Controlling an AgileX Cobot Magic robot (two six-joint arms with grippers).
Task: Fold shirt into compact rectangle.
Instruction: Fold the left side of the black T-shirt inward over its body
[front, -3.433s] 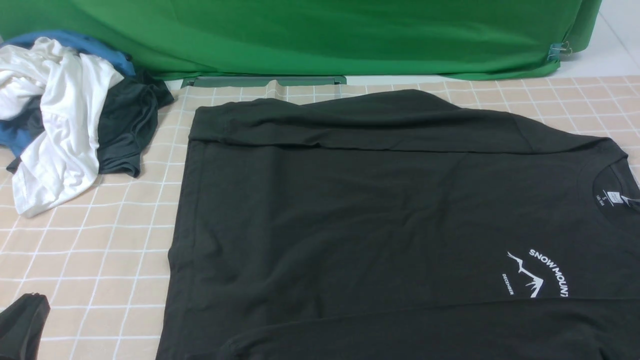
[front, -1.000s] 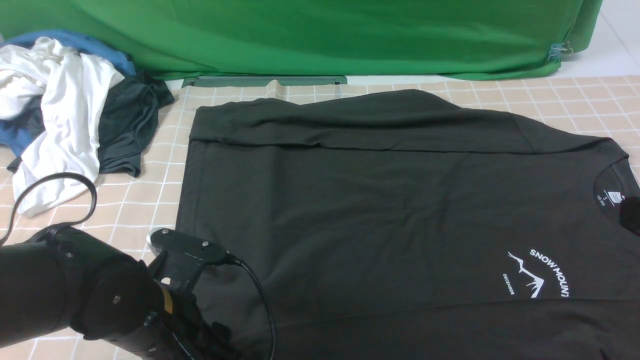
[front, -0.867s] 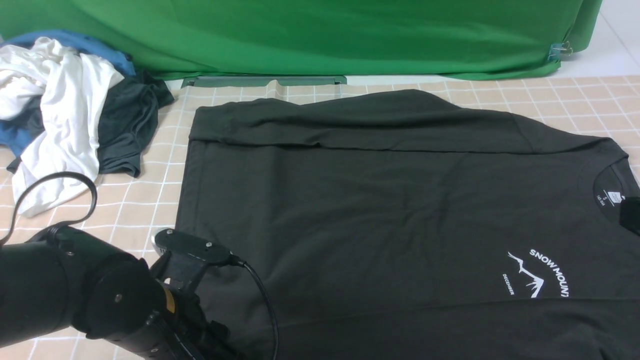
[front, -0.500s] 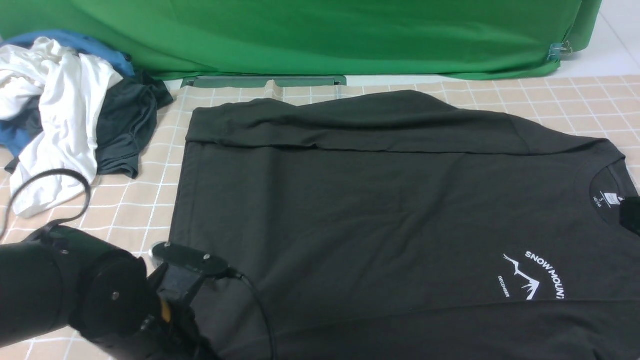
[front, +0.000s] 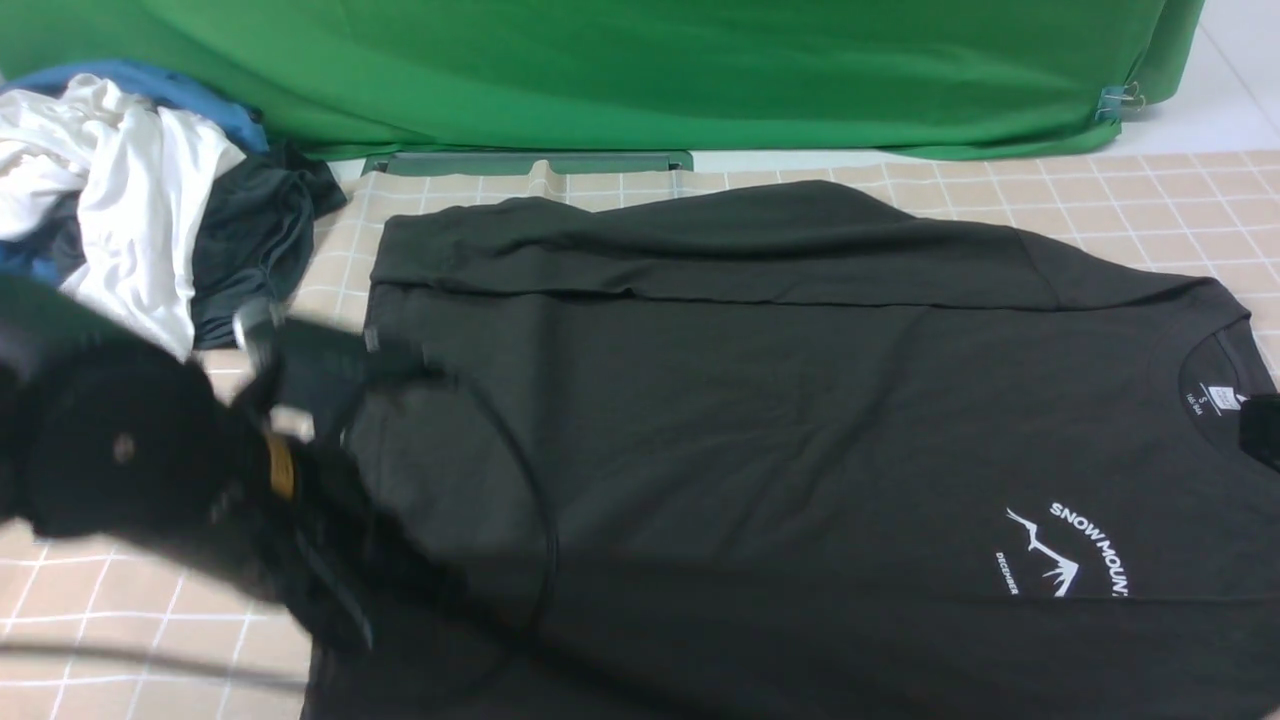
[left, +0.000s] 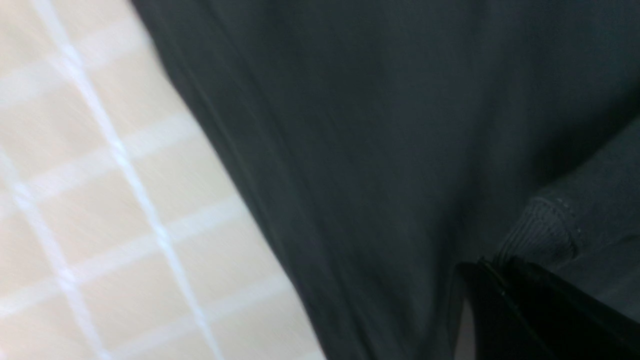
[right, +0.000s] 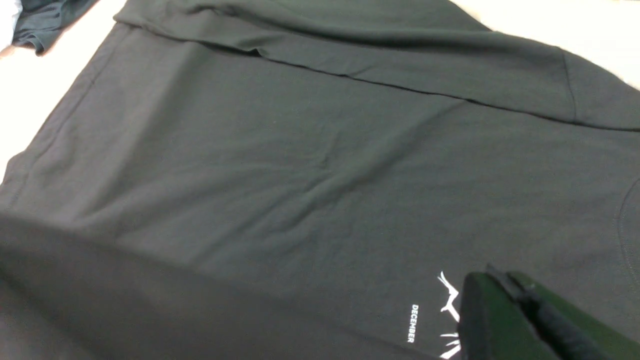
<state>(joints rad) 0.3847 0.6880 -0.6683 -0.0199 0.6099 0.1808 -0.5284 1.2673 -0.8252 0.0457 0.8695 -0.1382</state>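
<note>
The black shirt (front: 750, 400) lies spread on the checked cloth, its far side folded over. Its white mountain logo (front: 1065, 550) and neck label (front: 1222, 395) sit at the right. My left arm (front: 150, 460) is blurred over the shirt's left edge. In the left wrist view my left gripper (left: 492, 267) is shut on a ribbed cuff (left: 537, 240) of the shirt (left: 400, 125), which hangs away from it. My right gripper (right: 487, 274) is shut, with nothing seen between its fingers, beside the logo (right: 447, 300). In the front view it shows only as a dark tip (front: 1262, 432) at the collar.
A heap of clothes lies at the back left: a white garment (front: 140, 200), a shinier dark grey one (front: 250, 260) and a blue one (front: 150, 80). A green backdrop (front: 640, 70) closes off the far side. Bare checked cloth (front: 1150, 200) shows at the back right.
My left arm has swung quickly across, blurred, with the shirt's cuff in its gripper. The shirt shifted slightly left. The right gripper has risen and closed.
</note>
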